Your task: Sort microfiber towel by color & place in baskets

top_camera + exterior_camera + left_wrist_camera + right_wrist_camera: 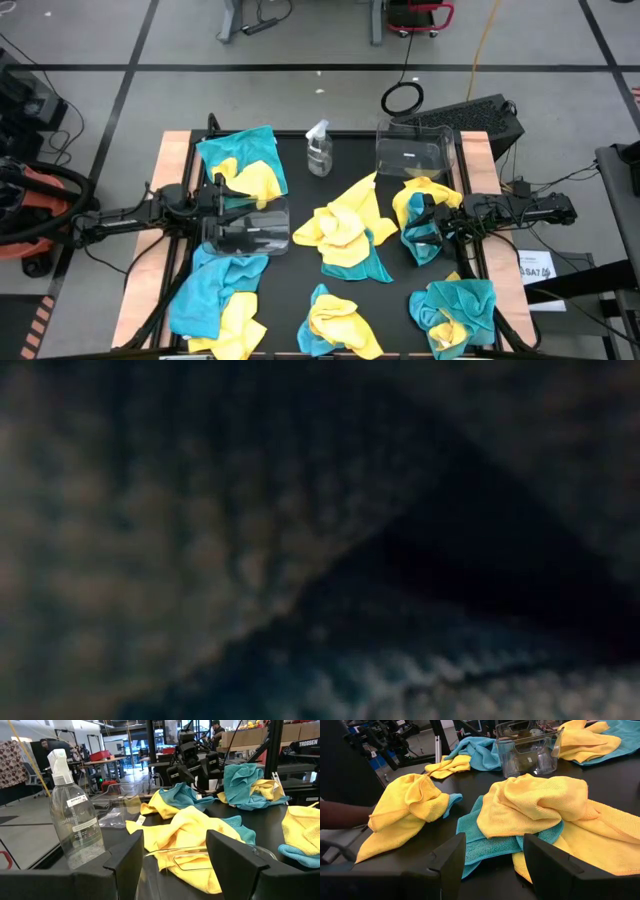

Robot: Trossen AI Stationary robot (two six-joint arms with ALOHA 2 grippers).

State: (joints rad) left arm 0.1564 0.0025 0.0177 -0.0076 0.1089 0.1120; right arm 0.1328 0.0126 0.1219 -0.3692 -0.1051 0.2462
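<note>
Yellow and teal microfiber towels lie in crumpled heaps over the black table: a middle heap (350, 232), heaps at the far left (243, 162), near left (218, 300), near middle (335, 322) and near right (455, 312). One clear basket (245, 228) stands just ahead of my left gripper (218, 195), which is open and level at the table's left; the basket's rim (200, 852) shows below its fingers. The other basket (413, 150) stands far right. My right gripper (432, 215) is open above a teal and yellow heap (420, 205), facing the middle heap (540, 802).
A clear spray bottle (319, 150) stands at the far middle (72, 820). Cloth pressed against the low camera fills its whole view (300, 560). A dark brown shape, perhaps a person's forearm (340, 815), shows at the table's near side in the right wrist view.
</note>
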